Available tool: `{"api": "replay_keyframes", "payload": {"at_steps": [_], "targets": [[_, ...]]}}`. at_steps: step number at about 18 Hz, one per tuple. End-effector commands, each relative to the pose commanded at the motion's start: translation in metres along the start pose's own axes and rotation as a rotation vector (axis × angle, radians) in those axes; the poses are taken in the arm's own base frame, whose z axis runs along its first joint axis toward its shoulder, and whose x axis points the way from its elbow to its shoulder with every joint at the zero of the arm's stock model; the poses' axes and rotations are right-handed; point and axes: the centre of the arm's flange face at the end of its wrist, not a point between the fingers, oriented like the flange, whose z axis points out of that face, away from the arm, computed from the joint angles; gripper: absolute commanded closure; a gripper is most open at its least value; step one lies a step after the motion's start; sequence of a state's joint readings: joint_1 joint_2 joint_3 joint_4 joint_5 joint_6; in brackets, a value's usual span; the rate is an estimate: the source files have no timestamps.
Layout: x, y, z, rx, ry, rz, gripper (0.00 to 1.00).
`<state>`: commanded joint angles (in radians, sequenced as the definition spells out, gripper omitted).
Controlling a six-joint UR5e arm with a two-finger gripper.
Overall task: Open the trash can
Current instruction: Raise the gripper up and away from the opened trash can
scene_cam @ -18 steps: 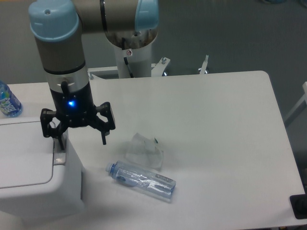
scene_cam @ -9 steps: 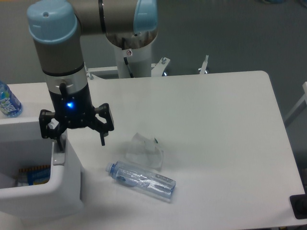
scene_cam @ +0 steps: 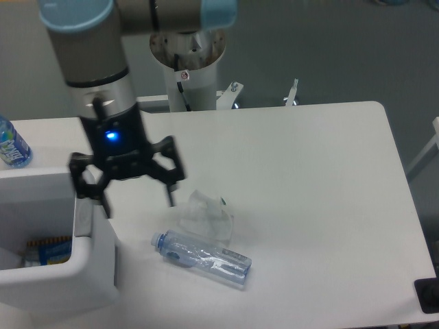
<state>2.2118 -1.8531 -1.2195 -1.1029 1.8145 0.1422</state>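
Since half a second ago the black two-finger gripper (scene_cam: 137, 201) has lifted off the bin's edge and shifted to the right, so that it now hangs above the gap between the bin and the table's clutter, its blue light glowing on the wrist. Its two fingers (scene_cam: 104, 203) are spread wide apart and grasp nothing; one fingertip hangs over the bin's right rim, the other over bare table. The large boxy white plastic trash can (scene_cam: 65, 274) with rounded corners stands at the lower left corner of the view, against the left edge of the white table (scene_cam: 309, 192). It is open at the top, and the flat white lid surface (scene_cam: 31, 181) shows along its far side, though how steeply the lid stands cannot be told from this angle. A grey strip (scene_cam: 84, 218) sits on the bin's right rim, just beside the nearer fingertip. Inside the bin, some colourful wrappers or packets (scene_cam: 42, 250) lie at the bottom, too small to read. A clear plastic water bottle with a blue label (scene_cam: 202, 258) lies on its side on the table right of the bin, with a crumpled clear plastic cup (scene_cam: 207, 215) just behind it. Another blue-labelled bottle (scene_cam: 12, 145) stands at the far left edge, behind the bin, partly cut off by the frame.
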Motion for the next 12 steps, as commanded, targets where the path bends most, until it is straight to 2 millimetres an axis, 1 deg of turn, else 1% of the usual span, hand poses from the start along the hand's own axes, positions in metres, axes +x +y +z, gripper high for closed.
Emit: {"api": "replay_keyframes", "payload": {"at_steps": [4, 8, 9, 10, 12], "targets": [[-0.046, 0.014, 0.020, -0.108, -0.154, 0.175, 0.00], [-0.075, 0.029, 0.041, -0.220, -0.146, 0.347, 0.00], [-0.081, 0.036, 0.044, -0.242, -0.139, 0.395, 0.00], [-0.086, 0.042, 0.038, -0.255, -0.134, 0.440, 0.00], [-0.102, 0.058, 0.038, -0.285, -0.117, 0.507, 0.00]]}}
